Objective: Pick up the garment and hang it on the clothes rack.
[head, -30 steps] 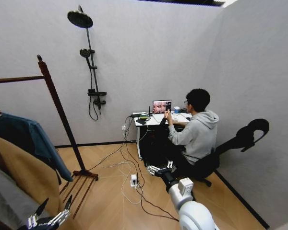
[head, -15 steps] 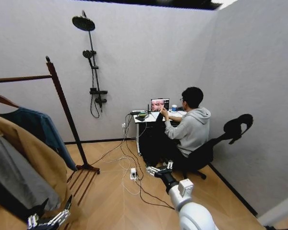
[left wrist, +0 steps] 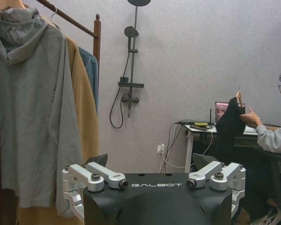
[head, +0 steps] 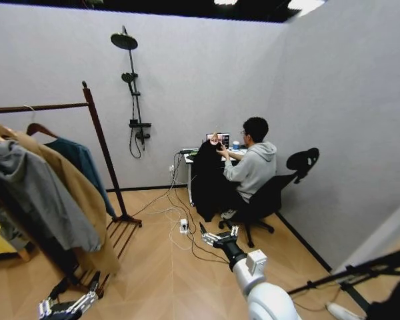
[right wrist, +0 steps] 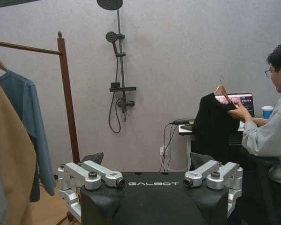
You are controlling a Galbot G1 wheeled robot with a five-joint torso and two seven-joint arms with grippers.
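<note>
Your left gripper (head: 68, 303) low by the rack's base, fingers spread, empty, teal-blue shirt (head: 80, 162) hanging on the clothes rack (head: 101, 147) behind the tan coat (head: 70, 193), right gripper (head: 219, 238) spread, empty, low over the floor.

- Setting: mock room in a lab, enclosed by plain grey partition walls (head: 207, 80).
- Indicators: wall-mounted shower fixture (head: 135, 87), clothes rack (head: 103, 157), laptop desk (head: 210, 155), floor cables (head: 177, 227).

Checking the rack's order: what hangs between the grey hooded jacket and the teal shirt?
The long tan coat hangs between the grey hooded jacket and the teal shirt on the clothes rack, as the head view shows.
</note>
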